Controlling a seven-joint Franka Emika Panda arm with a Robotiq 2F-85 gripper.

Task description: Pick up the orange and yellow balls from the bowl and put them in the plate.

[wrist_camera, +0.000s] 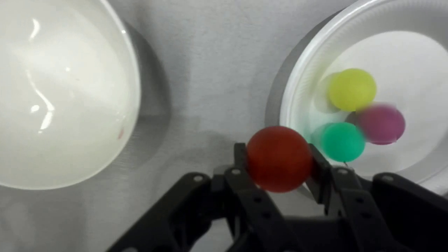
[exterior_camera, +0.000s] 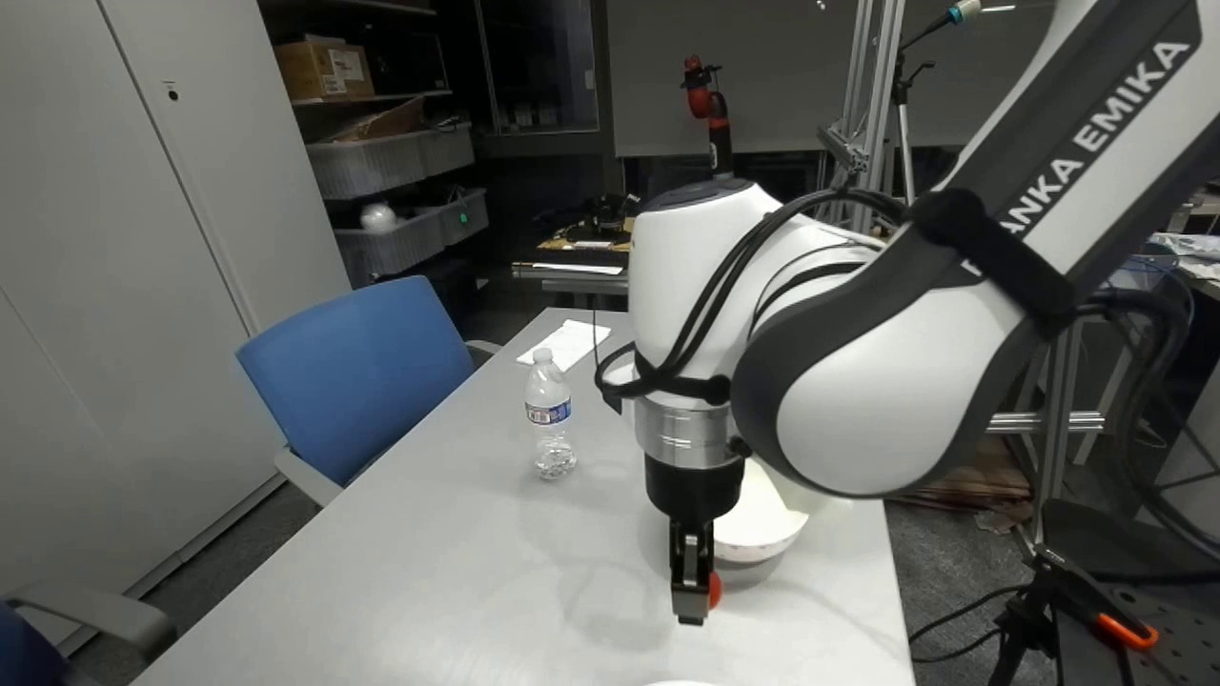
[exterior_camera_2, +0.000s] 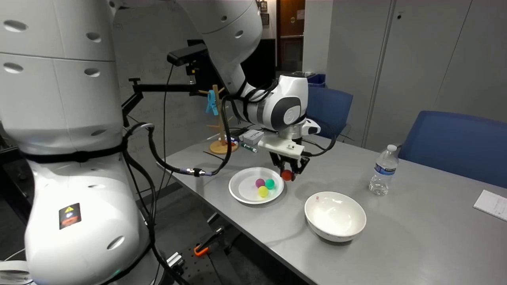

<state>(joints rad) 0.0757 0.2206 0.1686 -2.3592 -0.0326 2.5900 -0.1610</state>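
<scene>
My gripper [wrist_camera: 277, 157] is shut on the orange ball [wrist_camera: 279, 164], which looks red-orange. It holds the ball above the table beside the plate rim, on the side toward the bowl. The gripper [exterior_camera_2: 289, 174] and ball also show in both exterior views [exterior_camera: 715, 590]. The yellow ball [exterior_camera_2: 263, 191] lies in the plate [exterior_camera_2: 237, 186], and shows in the wrist view too [wrist_camera: 352, 89]. The plate's near rim [wrist_camera: 288, 94] is close to the gripper. The white bowl [exterior_camera_2: 336, 231] holds no ball; in the wrist view its inside [wrist_camera: 66, 105] shows only a small pink mark.
A green ball [wrist_camera: 343, 142] and a purple ball [wrist_camera: 382, 124] also lie in the plate. A water bottle [exterior_camera_2: 383, 170] stands behind the bowl. A wooden stand [exterior_camera_2: 218, 147], a marker [exterior_camera_2: 248, 147] and a small box [exterior_camera_2: 252, 137] are past the plate. Paper [exterior_camera: 567, 344] lies farther off.
</scene>
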